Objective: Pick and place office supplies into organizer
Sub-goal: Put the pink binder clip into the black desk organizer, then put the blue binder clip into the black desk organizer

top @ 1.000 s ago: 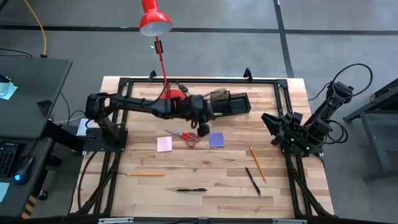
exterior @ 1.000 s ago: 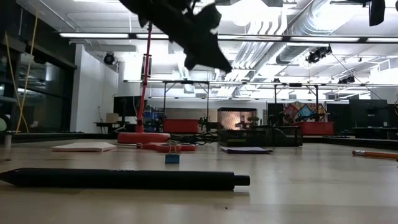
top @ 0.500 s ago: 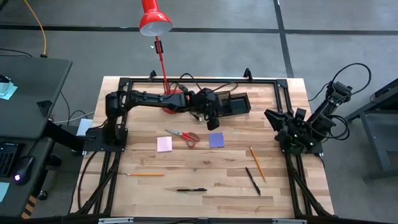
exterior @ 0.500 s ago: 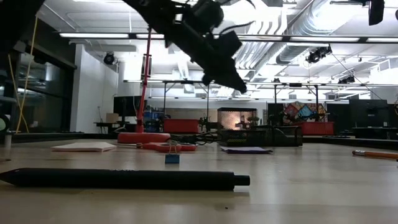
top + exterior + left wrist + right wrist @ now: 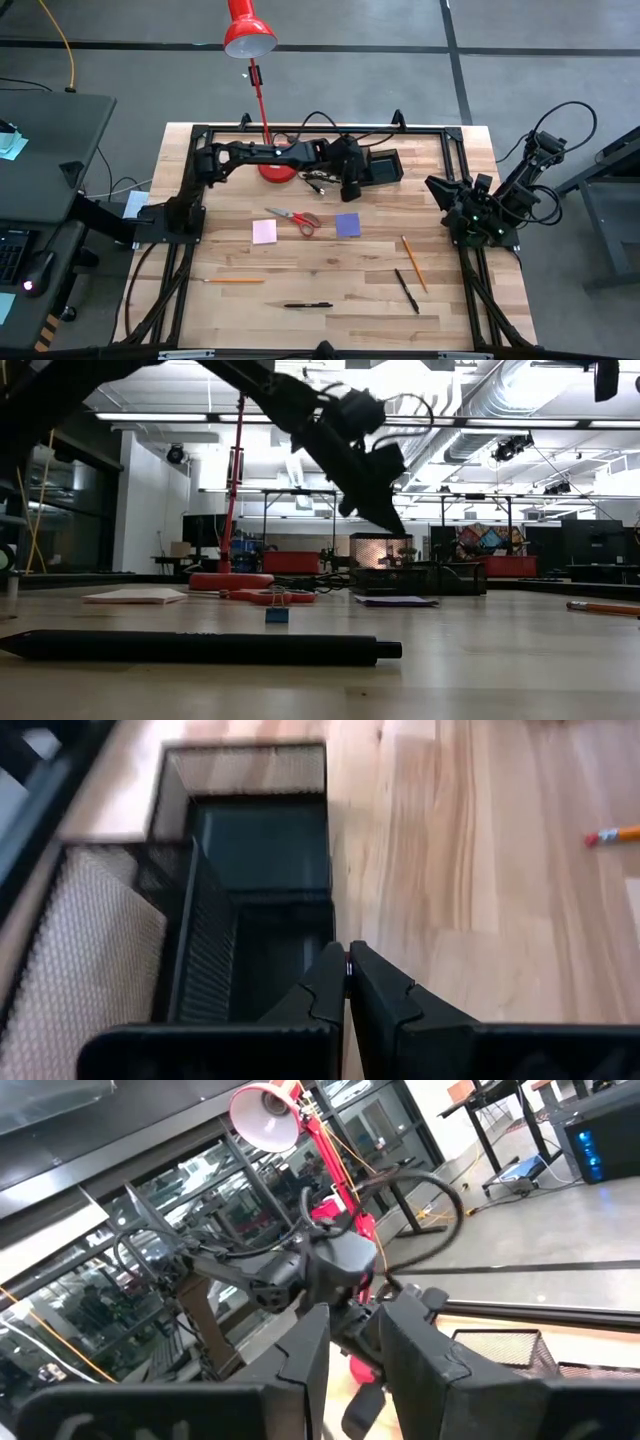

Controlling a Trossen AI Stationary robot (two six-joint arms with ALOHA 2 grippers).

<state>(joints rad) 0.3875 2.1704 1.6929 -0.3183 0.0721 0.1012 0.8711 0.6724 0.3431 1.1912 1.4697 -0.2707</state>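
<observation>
Most supplies were not yet put away. At the bottom of the high view a black pen [image 5: 308, 305] lay on the counter [image 5: 330, 330], with an orange pencil [image 5: 234, 281] at its left and a second pen [image 5: 406, 291] and pencil [image 5: 414, 263] at its right. Higher, near the middle, lay the pink pad [image 5: 264, 232], scissors [image 5: 294, 218] and purple pad [image 5: 348, 224]. Above them the left pincer [image 5: 351, 190], fully closed and holding nothing visible, hung at the near edge of the organizer [image 5: 381, 165]; its visible compartments looked empty. At the right edge the right pincer [image 5: 352, 1342] waited, slightly open, empty.
</observation>
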